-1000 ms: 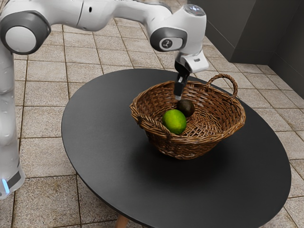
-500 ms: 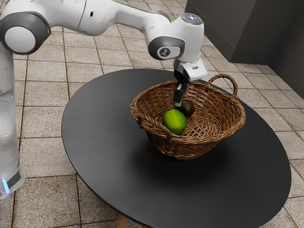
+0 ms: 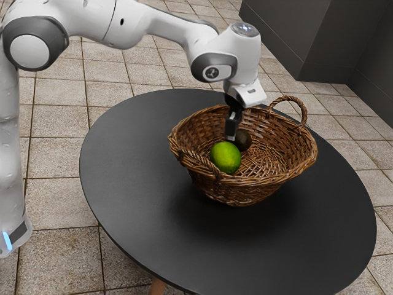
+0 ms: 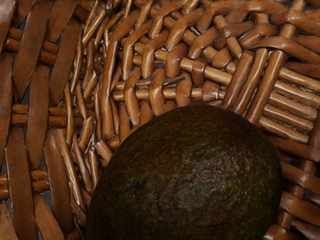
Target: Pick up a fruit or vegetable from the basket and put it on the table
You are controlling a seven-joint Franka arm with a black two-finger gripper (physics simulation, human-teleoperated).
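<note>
The dark avocado (image 3: 245,141) is lying inside the wicker basket (image 3: 258,180), just beside the green fruit (image 3: 225,158). My gripper (image 3: 231,137) is pointing down close to the avocado; I am not managing to tell whether it is open or closed. The basket is standing on the round, dark table (image 3: 141,203).

From over here I read an indoor room, perhaps in a home though I can't tell which kind, from the speckled floor tiles (image 3: 55,203) at the exterior view's eight o'clock, plain dark walls (image 3: 307,37) between one and two, and a round table (image 3: 135,178) with a wicker basket (image 3: 236,192) at its centre.
</note>
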